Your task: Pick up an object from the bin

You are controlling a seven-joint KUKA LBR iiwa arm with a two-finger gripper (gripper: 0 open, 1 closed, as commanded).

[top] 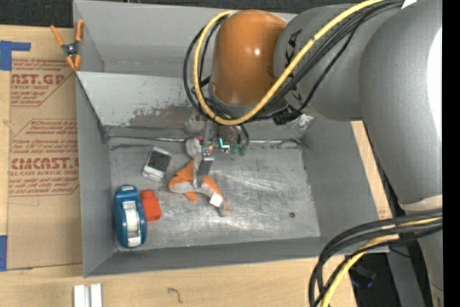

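Arm: the KUKA arm (pixel 374 61) reaches in from the right, its orange wrist cover (pixel 244 57) over the back half of the bin (pixel 273 226), with black and yellow cables (pixel 195 79) looped around it.
Tool: the tool (pixel 203 166) points down from under the cover, low over the bin floor, a little left of the floor's middle and near the foot of the back wall.
Tool state: cannot tell whether it is released or clenched; its tip overlaps the thing below it.
Thing under the tool: an orange-and-white object (pixel 192 188) of irregular shape lies flat on the floor directly beneath the tip and spreads toward the front right, where 1 white-and-orange end sticks out.
Contact: the tip meets the top of that object in this view; whether it grips it cannot be told.
Left of the tool: 1 small black-and-white packet (pixel 154 163), just beside, apart from the orange-and-white object.
Front left corner: 1 blue-and-white tape measure (pixel 129 216) with 1 small orange block (pixel 150 205) touching its right side, both well apart from the tool.
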